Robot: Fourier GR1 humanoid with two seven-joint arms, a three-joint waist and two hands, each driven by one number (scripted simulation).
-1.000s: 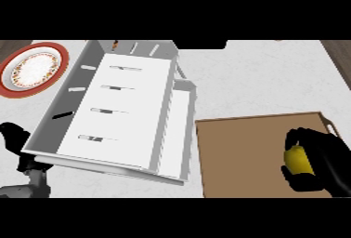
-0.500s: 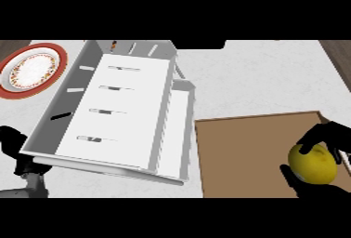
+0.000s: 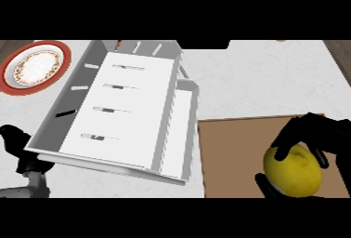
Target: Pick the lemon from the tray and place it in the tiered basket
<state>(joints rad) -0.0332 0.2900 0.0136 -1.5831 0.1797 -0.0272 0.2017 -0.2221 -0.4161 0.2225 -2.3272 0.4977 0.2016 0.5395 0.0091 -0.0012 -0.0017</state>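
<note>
Yellow lemon (image 3: 296,170), long axis running near to far, sits gripped in the right hand's (image 3: 316,135) curled fingers above the brown tray (image 3: 233,148); the white tiered basket (image 3: 123,111) stands left, beside the relaxed left hand (image 3: 15,142).

There is one view only, taken from the robot's head and aimed steeply down at the surface (image 3: 274,79). It sits close, so only part of the scene fits. The tiered basket (image 3: 130,111) fills the middle and the nine o'clock side, its length running from one o'clock towards seven. A plate (image 3: 34,66) is cut by the edge at ten o'clock, and the tray (image 3: 233,153) runs out of frame at four o'clock. With no second view, nothing is shared.
</note>
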